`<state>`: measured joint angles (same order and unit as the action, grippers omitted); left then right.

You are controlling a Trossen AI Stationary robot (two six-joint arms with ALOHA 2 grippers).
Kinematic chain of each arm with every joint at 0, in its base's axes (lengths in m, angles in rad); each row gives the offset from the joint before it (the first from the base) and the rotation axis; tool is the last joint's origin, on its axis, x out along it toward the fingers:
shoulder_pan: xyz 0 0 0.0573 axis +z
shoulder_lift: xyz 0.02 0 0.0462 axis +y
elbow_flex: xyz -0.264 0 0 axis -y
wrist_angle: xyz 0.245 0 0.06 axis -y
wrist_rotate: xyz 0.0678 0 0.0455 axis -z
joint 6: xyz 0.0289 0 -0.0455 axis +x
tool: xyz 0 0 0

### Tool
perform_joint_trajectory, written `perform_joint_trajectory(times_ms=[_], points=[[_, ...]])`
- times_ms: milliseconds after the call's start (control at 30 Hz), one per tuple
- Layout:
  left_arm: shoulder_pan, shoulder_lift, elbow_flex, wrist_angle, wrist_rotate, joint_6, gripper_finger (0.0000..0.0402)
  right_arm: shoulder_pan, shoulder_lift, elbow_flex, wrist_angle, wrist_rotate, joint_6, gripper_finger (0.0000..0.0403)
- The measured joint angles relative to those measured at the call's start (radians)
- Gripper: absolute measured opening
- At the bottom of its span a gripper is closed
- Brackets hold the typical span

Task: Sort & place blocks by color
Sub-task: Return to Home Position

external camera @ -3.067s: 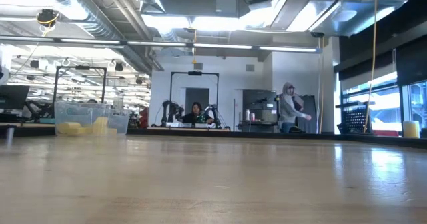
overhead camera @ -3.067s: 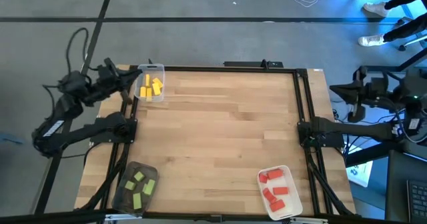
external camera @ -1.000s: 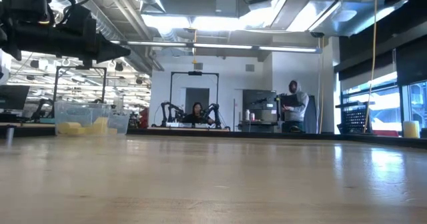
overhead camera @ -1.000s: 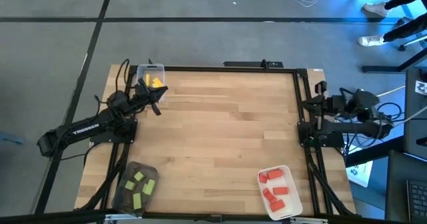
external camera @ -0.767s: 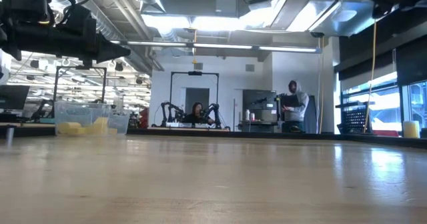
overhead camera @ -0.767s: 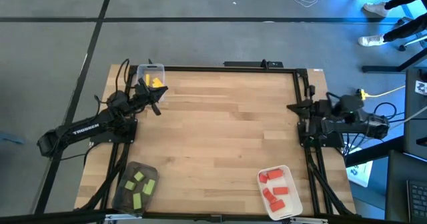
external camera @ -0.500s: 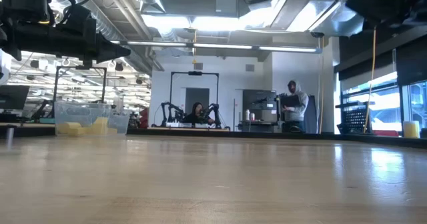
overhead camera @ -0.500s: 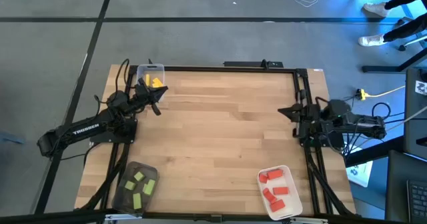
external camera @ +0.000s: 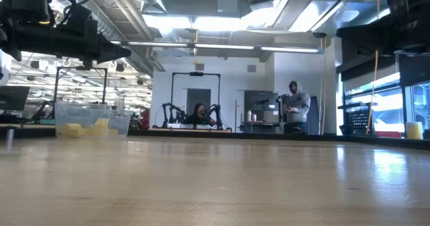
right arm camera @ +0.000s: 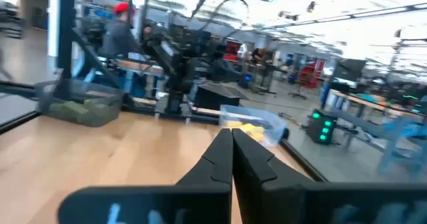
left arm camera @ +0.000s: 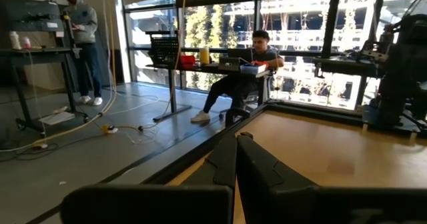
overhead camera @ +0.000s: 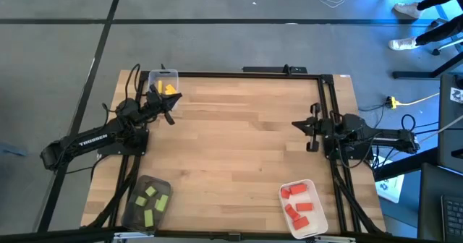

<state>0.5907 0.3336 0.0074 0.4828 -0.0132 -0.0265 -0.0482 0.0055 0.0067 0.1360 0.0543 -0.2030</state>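
Hugging table (overhead camera: pixel 239 163) edges: left tool (overhead camera: pixel 168 102); right tool (overhead camera: pixel 298 125)

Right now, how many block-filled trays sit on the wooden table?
3: a clear plastic tray of yellow blocks at the far-left corner, partly covered by the left arm; a dark tray of light green blocks near-left; a white tray of red blocks near-right.

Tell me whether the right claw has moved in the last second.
Yes. The right claw has swung inward, from outside the table's right frame rail to over the wood just inside it.
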Motion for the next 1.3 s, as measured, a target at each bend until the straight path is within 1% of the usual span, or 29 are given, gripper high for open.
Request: perform_joint_trajectory(times_ms=[167,233,667,833,1300], points=[[0.000,0.000,0.000,0.000,-0.042,0.003,0.0000,-0.025,0.000,0.000,0.003,-0.114,-0.003,0.0000],[0.000,0.000,0.000,0.000,-0.047,0.003,0.0000,-0.029,0.000,0.000,0.003,-0.137,-0.003,0.0000],[0.000,0.000,0.000,-0.003,-0.049,0.004,0.0000,-0.028,0.000,0.001,-0.010,-0.136,0.023,0.0000],[0.000,0.000,0.000,-0.003,-0.049,0.004,0.0000,-0.028,0.000,0.002,-0.010,-0.135,0.096,0.0000],[0.001,0.000,0.000,-0.003,-0.049,0.004,0.0000,-0.028,0.000,0.002,-0.010,-0.135,0.094,0.0000]])
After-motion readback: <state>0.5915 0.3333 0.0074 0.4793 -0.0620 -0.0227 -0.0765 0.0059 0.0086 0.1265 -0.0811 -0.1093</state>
